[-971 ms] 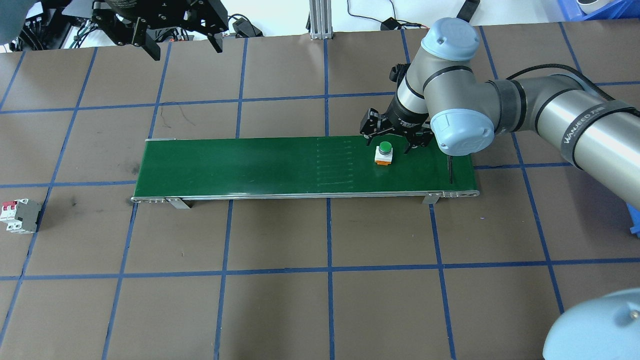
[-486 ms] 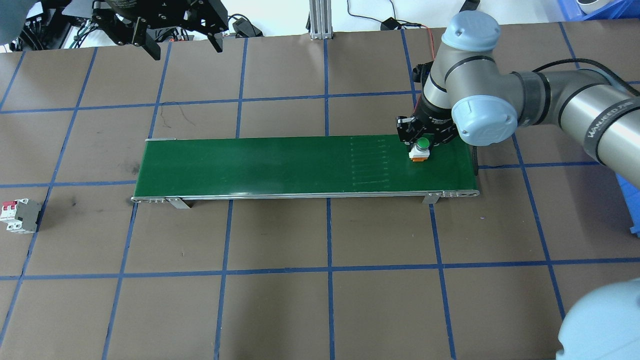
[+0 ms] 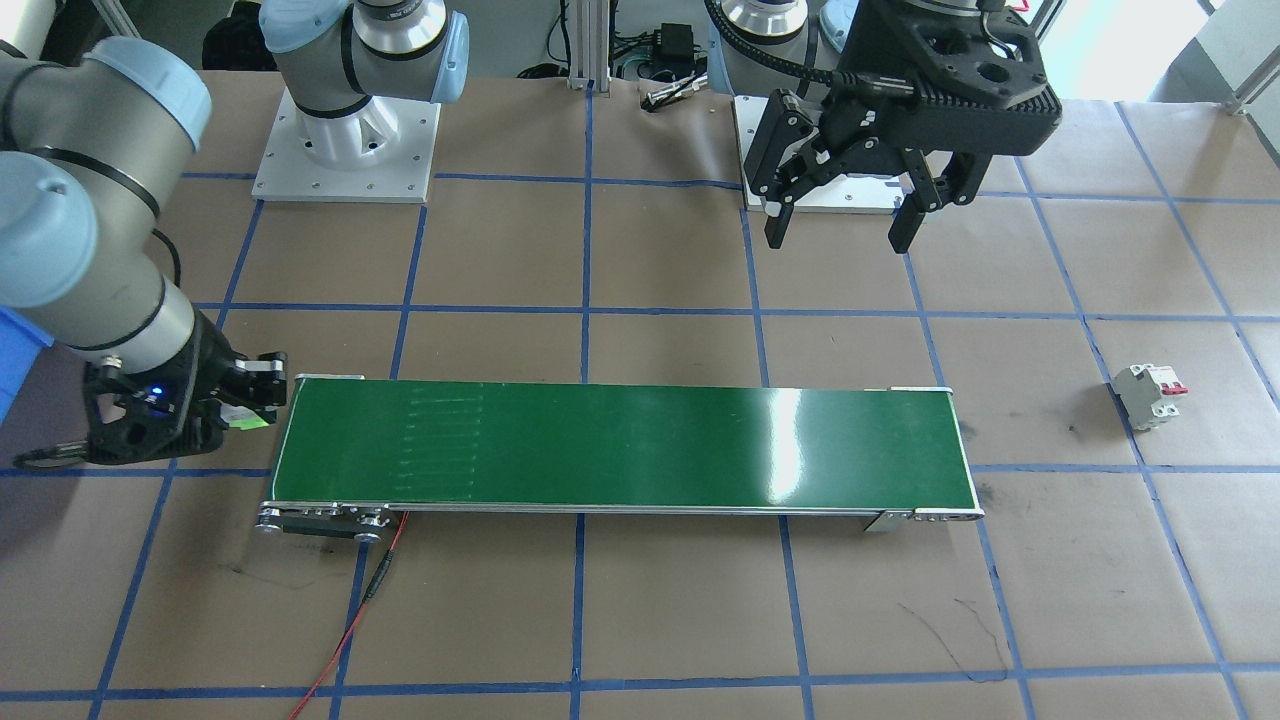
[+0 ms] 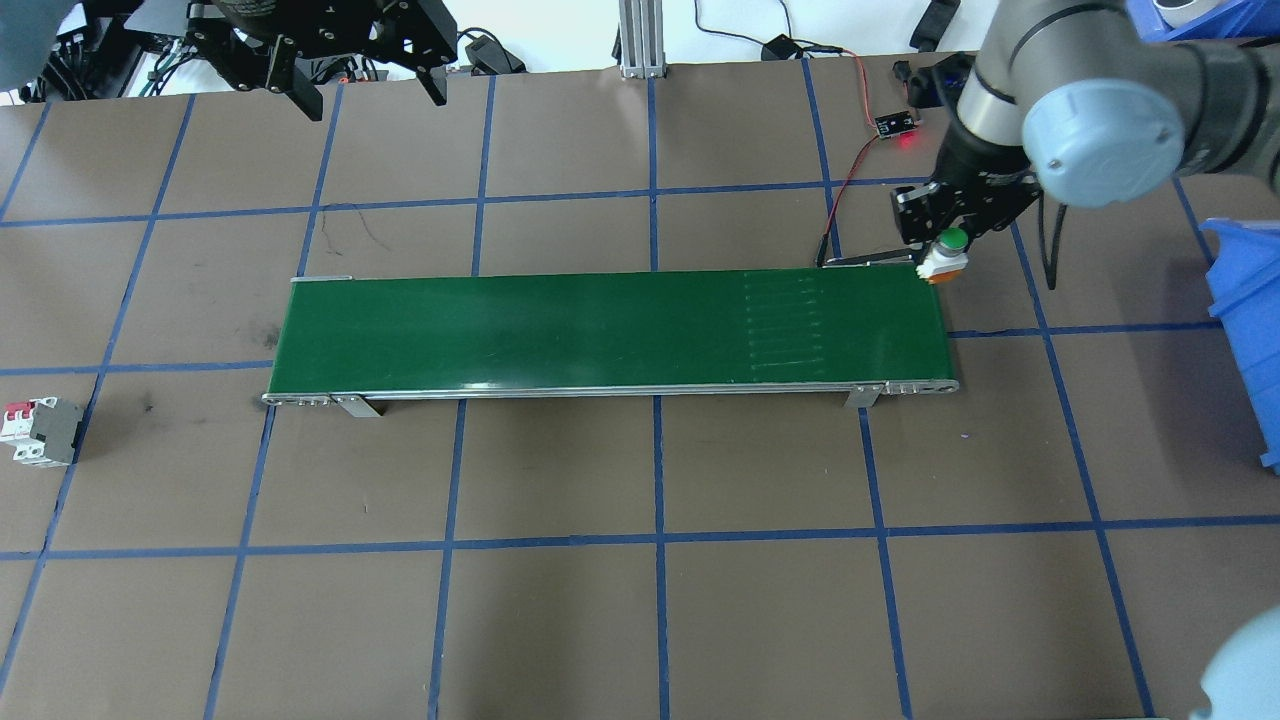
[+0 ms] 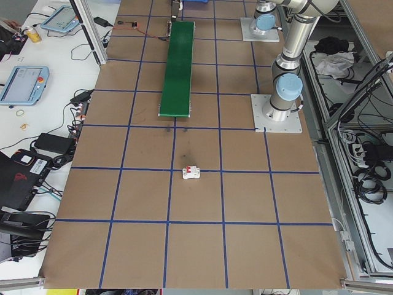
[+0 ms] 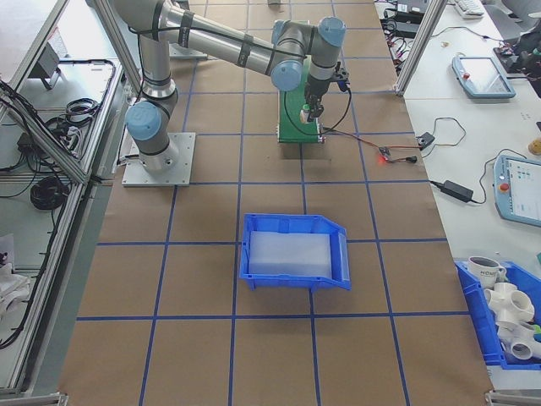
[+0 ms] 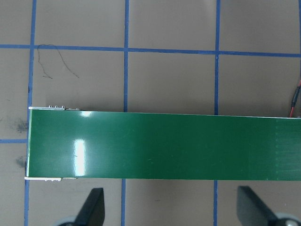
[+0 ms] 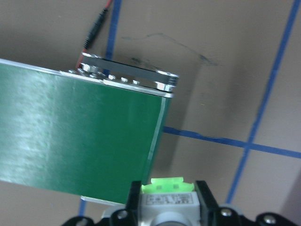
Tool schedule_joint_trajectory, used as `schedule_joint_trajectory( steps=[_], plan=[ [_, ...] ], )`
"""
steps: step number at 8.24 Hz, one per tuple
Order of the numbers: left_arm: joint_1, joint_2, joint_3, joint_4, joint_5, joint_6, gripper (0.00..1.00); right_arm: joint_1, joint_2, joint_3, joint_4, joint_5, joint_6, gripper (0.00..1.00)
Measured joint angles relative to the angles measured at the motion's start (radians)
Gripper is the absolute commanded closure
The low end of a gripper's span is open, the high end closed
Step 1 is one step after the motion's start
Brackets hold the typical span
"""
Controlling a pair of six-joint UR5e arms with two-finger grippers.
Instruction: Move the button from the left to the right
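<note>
The button [image 4: 952, 240], with a round dark-green cap on a white body, hangs just past the far right corner of the green belt [image 4: 600, 325]. My right gripper [image 4: 938, 256] is shut on it. In the right wrist view the button [image 8: 168, 200] sits between the fingers, light-green base outward, with the belt's end [image 8: 80, 136] above. In the front-facing view the right gripper [image 3: 243, 402] is off the belt's end. My left gripper [image 4: 365, 88] hovers open at the far left with nothing in it; its fingertips [image 7: 94, 207] show below the belt [image 7: 164, 146] in the left wrist view.
A white circuit breaker [image 4: 38, 430] with red levers lies on the table at the left. A blue bin [image 4: 1245, 330] stands at the right edge. A red wire runs from the belt's end to a small board [image 4: 893, 125] with a red light.
My right gripper shut on the button, lifted it and carried it right and away, off the belt's far right corner. The marks on the belt shifted right. The left arm stayed still.
</note>
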Motion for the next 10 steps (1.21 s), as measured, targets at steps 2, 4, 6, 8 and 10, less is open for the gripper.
schedule_joint_trajectory(
  steps=[2,4,6,8,10],
  plan=[
    [0.000,0.000,0.000,0.000,0.000,0.000,0.00,-0.146,-0.044,-0.026,0.054,-0.068,-0.375,1.00],
    [0.000,0.000,0.000,0.000,0.000,0.000,0.00,-0.353,-0.057,-0.030,0.053,-0.079,-0.782,1.00],
    [0.000,0.002,-0.001,0.000,0.000,0.000,0.00,-0.550,-0.040,-0.030,-0.032,-0.074,-1.202,1.00],
    [0.000,0.002,0.000,0.000,0.001,0.000,0.00,-0.671,0.048,-0.030,-0.169,-0.047,-1.546,0.98],
    [0.000,0.002,0.000,0.001,0.001,0.000,0.00,-0.711,0.173,-0.026,-0.298,-0.040,-1.764,0.91]
  ],
)
